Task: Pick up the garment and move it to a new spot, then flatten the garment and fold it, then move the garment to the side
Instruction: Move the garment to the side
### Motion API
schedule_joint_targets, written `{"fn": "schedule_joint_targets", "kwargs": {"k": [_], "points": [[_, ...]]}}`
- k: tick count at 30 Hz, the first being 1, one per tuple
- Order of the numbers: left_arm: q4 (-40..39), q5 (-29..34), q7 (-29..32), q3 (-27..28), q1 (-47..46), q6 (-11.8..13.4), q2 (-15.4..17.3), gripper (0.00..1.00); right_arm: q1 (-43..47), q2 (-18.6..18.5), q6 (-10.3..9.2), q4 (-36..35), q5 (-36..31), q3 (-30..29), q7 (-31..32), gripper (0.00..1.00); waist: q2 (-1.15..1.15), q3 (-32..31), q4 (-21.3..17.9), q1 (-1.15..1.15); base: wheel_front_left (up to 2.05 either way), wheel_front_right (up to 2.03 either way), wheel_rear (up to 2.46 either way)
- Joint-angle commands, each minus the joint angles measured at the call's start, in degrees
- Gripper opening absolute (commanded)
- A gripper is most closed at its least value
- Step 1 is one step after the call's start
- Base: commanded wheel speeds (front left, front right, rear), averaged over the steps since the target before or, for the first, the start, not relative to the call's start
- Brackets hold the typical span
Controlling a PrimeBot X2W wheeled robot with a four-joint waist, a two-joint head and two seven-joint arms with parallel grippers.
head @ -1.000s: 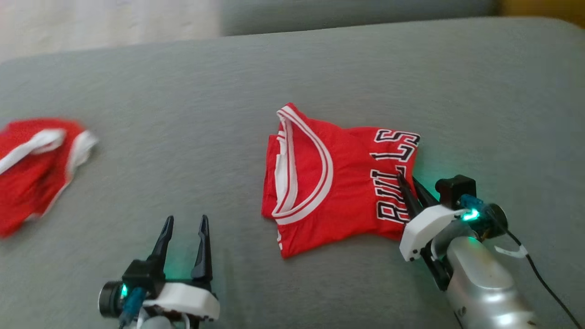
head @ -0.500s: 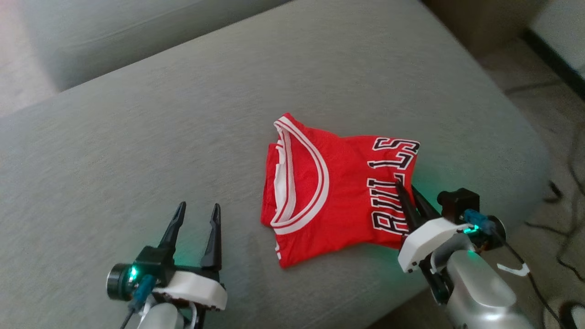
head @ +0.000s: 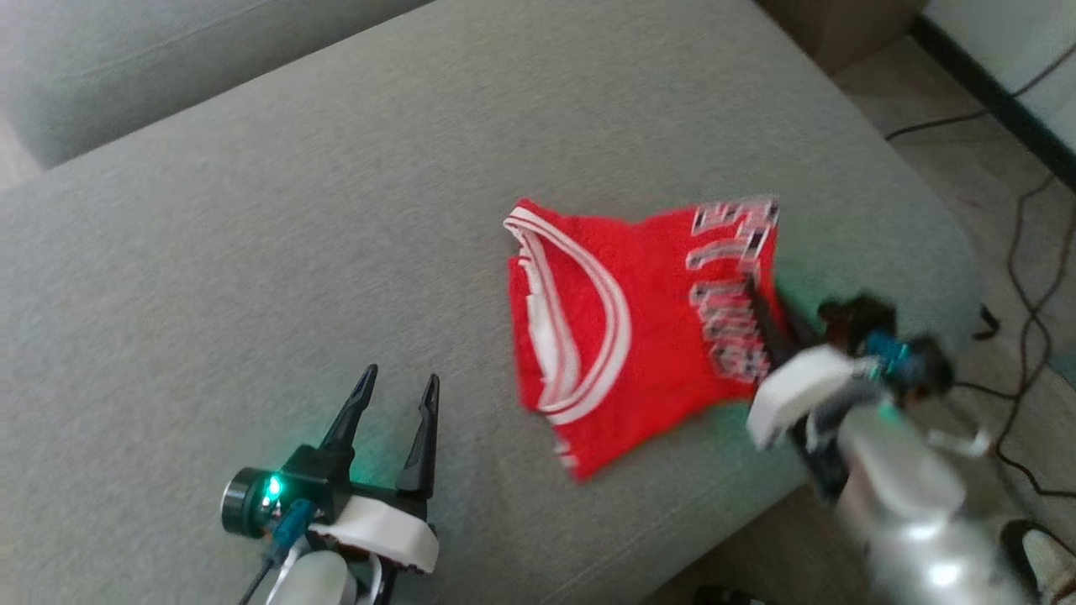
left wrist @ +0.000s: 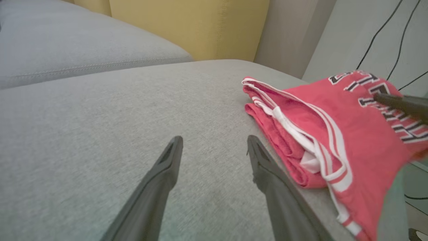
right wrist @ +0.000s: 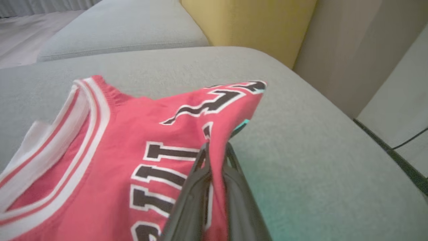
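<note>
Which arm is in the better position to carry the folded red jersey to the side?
Right. The right gripper is shut on the lettered edge of the jersey; the left gripper stands open over the bare cushion.

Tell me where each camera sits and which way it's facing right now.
Head view: on the robot's head, looking down at the grey cushion and red jersey; shows the open left gripper and the right gripper shut on the jersey's edge.
Left wrist view: on the left wrist, looking along its spread fingers across the cushion, jersey at right.
Right wrist view: on the right wrist, looking along its closed fingers pinching the jersey.
Shared: both wrist views show the jersey and a yellow panel behind.
</note>
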Motion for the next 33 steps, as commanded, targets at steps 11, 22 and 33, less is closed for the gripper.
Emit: {"fn": "schedule_joint_targets", "kwargs": {"k": [11,22,33], "points": [[-2.09,2.20,-0.38,1.70,-4.56,-0.33,0.15,1.00,-22.93,-11.64,-0.05,8.08,-8.49,-3.69,2.64,0.00,0.00,7.62,8.88,0.00,0.00,0.00,0.00],[-2.42,3.60,-0.38,2.61,-7.93,-0.84,0.15,1.00,-30.63,-19.40,-0.05,11.85,-21.90,-19.44,4.90,1.00,0.00,11.23,13.31,0.00,0.00,0.00,0.00],[-2.26,1.76,-0.38,4.40,-7.19,0.50,0.15,1.00,-30.48,-8.60,-0.05,9.87,-24.52,-24.44,-0.53,1.00,0.00,7.69,14.02,0.00,0.00,0.00,0.00]]}}
